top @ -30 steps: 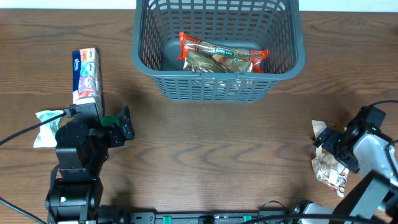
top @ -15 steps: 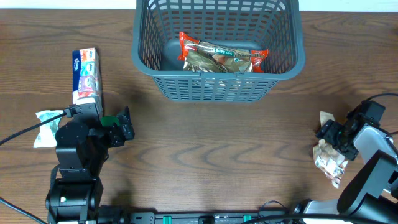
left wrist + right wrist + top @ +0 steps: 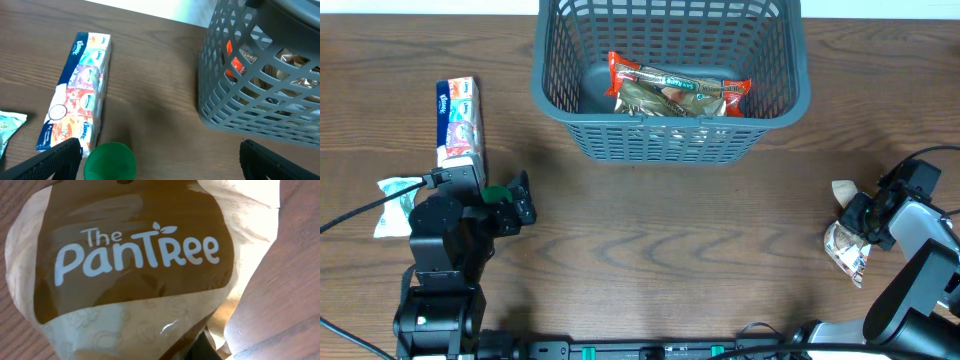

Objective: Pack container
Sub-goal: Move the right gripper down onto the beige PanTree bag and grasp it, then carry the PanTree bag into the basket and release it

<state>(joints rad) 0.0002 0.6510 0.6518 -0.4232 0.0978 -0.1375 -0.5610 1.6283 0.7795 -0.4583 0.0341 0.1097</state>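
The container (image 3: 535, 92), a large dark grey lattice basket, stands at the back centre and shows at the right of the left wrist view (image 3: 235, 95). A red-ended snack packet (image 3: 676, 92) lies on its floor. At the right edge of the table my right gripper (image 3: 869, 214) is shut on a tan and brown "The PanTree" bag (image 3: 844, 248). That bag (image 3: 135, 255) fills the right wrist view and hides the fingers. My left gripper (image 3: 522, 198) stands open over a green round item at the left, nothing between its fingers (image 3: 55, 159).
A long tissue pack (image 3: 460, 120) lies left of the basket, also in the left wrist view (image 3: 75, 95). A small teal and white packet (image 3: 392, 190) sits by the left arm. A green round part (image 3: 110, 161) shows beside the left finger.
My right gripper has gone from open to shut on the PanTree bag, and the bag has crumpled and shifted slightly under it. The left arm has not moved.
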